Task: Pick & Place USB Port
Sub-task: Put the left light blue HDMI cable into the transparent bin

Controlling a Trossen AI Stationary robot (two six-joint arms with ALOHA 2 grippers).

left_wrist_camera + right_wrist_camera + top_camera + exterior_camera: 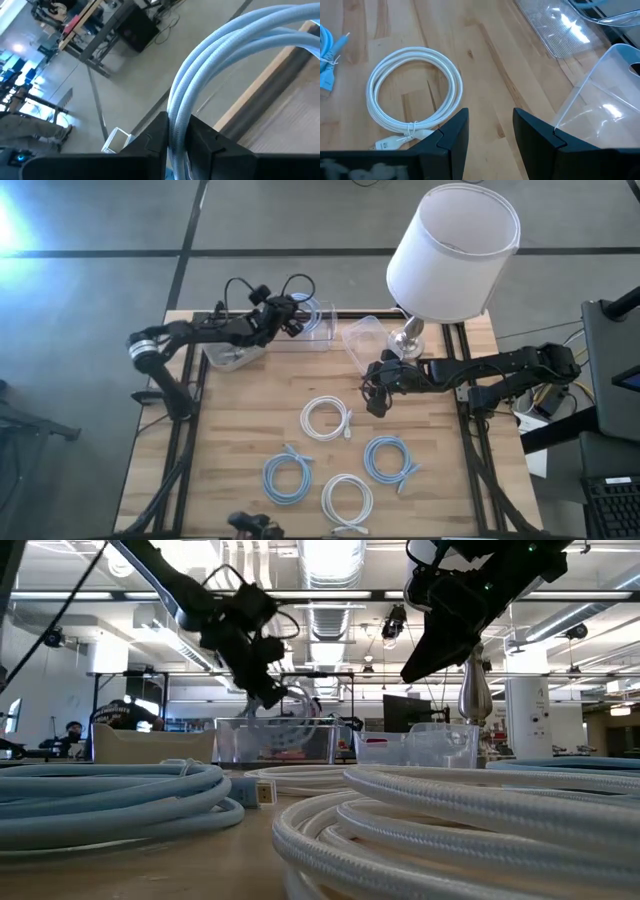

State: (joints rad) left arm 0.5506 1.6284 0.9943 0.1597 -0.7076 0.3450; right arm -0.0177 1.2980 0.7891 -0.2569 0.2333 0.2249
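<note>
My left gripper [292, 318] is over the clear bin [322, 332] at the table's far edge, shut on a light blue coiled USB cable [215, 60]. In the low view the coil [292, 715] hangs at the level of that bin's [275, 743] top. My right gripper [378, 398] is open and empty, up above the table's middle, beside a second clear bin [600, 115]. A white coiled cable [412, 95] lies flat on the wood just ahead of its fingers. Another white coil [347, 498] and two blue coils [288, 476] [390, 458] lie nearer the front. My left gripper pinches the light blue coil between its two fingers [202, 137], across a bundle of several strands [176, 125]. The coil is lifted clear of the table and extends out past the fingertips. In the low view it hangs below the gripper over the clear bin.
A lamp with a big white shade [452, 250] stands on the far right of the table, its metal base [408, 335] close to my right arm. A clear tray [235, 356] lies under my left arm. A clear bin [560, 30] lies beyond the right gripper.
</note>
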